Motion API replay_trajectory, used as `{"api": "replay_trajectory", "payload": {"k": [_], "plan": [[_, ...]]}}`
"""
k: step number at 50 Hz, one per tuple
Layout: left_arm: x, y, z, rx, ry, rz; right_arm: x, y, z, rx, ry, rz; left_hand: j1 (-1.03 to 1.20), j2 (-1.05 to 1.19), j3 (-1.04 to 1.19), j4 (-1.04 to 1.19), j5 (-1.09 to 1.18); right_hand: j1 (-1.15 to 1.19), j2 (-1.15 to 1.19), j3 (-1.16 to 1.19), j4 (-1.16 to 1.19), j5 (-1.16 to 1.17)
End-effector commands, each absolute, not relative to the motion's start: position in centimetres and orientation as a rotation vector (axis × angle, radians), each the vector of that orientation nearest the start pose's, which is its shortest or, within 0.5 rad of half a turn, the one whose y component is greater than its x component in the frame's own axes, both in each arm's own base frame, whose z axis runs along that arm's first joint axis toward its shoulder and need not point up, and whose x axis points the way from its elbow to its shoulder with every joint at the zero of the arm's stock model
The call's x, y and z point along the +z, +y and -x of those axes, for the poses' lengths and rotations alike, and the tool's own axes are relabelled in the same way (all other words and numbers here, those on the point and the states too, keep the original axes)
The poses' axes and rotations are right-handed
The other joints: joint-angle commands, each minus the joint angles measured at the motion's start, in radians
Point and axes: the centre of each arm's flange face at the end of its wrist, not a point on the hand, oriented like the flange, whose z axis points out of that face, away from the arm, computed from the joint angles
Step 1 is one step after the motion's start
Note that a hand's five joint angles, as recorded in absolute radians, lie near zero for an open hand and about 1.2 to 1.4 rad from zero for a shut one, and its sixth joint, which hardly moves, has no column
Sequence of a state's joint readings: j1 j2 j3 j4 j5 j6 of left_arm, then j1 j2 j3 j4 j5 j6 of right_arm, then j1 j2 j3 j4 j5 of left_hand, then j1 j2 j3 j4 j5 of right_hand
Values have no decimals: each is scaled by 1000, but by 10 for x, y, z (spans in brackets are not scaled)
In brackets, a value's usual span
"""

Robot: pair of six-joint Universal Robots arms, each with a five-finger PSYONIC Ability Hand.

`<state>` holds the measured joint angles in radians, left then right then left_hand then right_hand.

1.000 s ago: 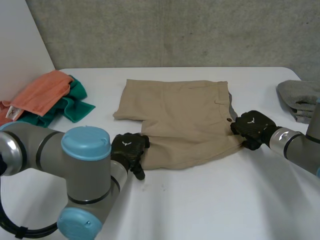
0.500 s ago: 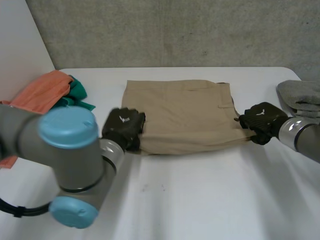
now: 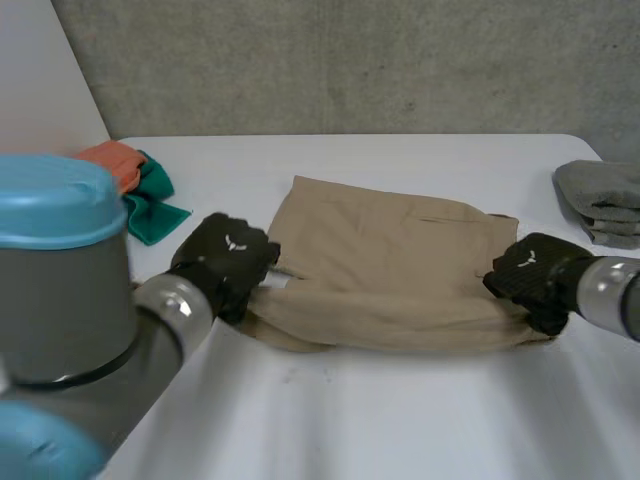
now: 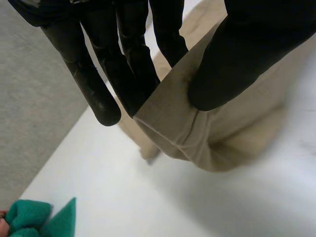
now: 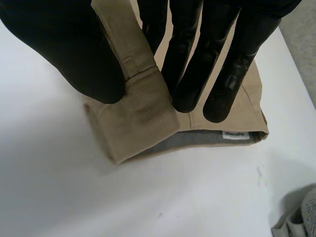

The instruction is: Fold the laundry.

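Tan shorts (image 3: 385, 265) lie across the middle of the white table (image 3: 400, 420), their near edge lifted and sagging between my two hands. At the shorts' left end my left hand (image 3: 225, 260) pinches a hem corner (image 4: 170, 118) between its thumb and straight fingers (image 4: 101, 94). My right hand (image 3: 535, 275) holds the right end the same way, with the waistband (image 5: 143, 98) clamped between thumb and fingers (image 5: 222, 94). A grey inner lining and a small white label (image 5: 234, 136) show under the raised fold.
A pile of orange and green cloth (image 3: 140, 185) lies at the table's far left; its green part (image 4: 34, 219) lies beyond my left hand's fingertips. Folded grey cloth (image 3: 600, 200) sits at the far right edge, and a bit of it (image 5: 296, 217) lies beyond my right hand. A concrete wall stands behind.
My left hand has closed on the shorts' left end. Both hands have lifted the near edge and drawn it toward the table's front, so the shorts now sag between them.
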<state>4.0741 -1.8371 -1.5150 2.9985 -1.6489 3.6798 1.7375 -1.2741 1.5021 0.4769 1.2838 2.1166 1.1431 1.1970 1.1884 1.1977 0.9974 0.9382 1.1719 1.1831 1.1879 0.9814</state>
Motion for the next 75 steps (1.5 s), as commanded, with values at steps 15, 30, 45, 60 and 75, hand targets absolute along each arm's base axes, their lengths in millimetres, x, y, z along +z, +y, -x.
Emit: {"api": "replay_trajectory", "payload": {"k": [15, 30, 45, 60, 75], "plan": [[401, -348, 337, -2821, 918, -446, 363, -396, -260, -3116, 1289, 1051, 253, 199, 208, 199, 224, 458, 224, 213, 208, 240], [300, -316, 324, -2605, 1429, -729, 307, -370, -289, -2868, 1420, 1164, 253, 199, 208, 199, 224, 458, 224, 213, 208, 240], [214, -179, 290, -2181, 1888, -1207, 178, -287, -254, -1912, 2155, 1524, 253, 199, 208, 199, 224, 458, 224, 213, 208, 240], [213, -94, 241, -1507, 2226, -1577, 198, -185, -217, -1247, 2302, 1897, 253, 199, 208, 199, 224, 458, 224, 213, 208, 240], [194, -170, 310, -1799, 2079, -1494, 184, -246, -220, -1598, 2276, 1895, 253, 199, 208, 199, 224, 458, 224, 213, 208, 240]]}}
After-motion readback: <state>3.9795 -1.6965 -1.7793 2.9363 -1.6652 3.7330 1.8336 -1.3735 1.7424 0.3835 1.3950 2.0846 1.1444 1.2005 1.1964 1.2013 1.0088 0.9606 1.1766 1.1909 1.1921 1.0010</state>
